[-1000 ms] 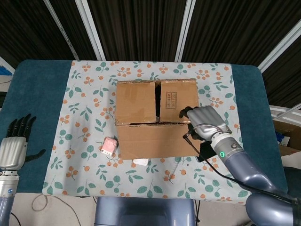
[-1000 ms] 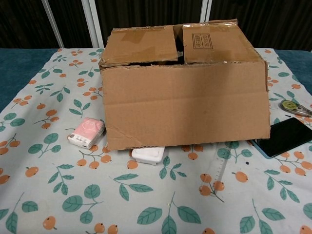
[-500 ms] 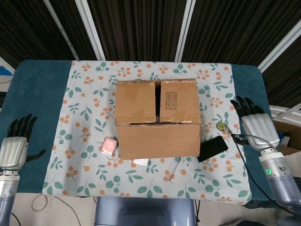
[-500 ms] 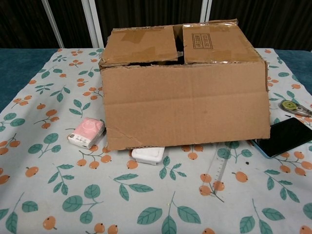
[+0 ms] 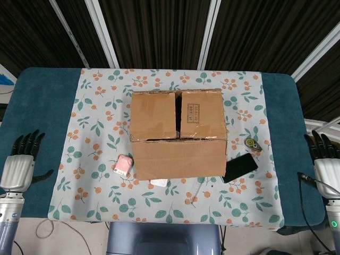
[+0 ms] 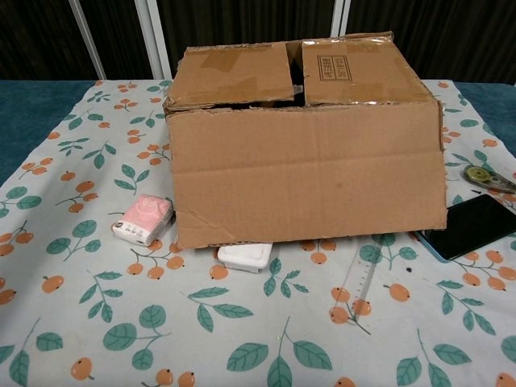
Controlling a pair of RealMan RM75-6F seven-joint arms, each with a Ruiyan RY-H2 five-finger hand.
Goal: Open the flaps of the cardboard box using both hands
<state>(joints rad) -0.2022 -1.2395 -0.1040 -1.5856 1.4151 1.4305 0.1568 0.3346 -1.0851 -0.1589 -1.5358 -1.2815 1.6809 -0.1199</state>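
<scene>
Floral cloth (image 5: 95, 106) under seemingly closed cardboard box (image 5: 178, 133), hands apart.

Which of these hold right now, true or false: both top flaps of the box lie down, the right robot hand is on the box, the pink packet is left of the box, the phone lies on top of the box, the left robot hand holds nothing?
1. Both top flaps of the cardboard box lie down. True.
2. The right robot hand is on the box. False: it sits at the table's right edge, apart from the box.
3. The pink packet is by the box's front left corner. True.
4. The black phone lies on top of the box. False: it lies on the cloth at the box's right.
5. The left robot hand holds nothing. True.
</scene>
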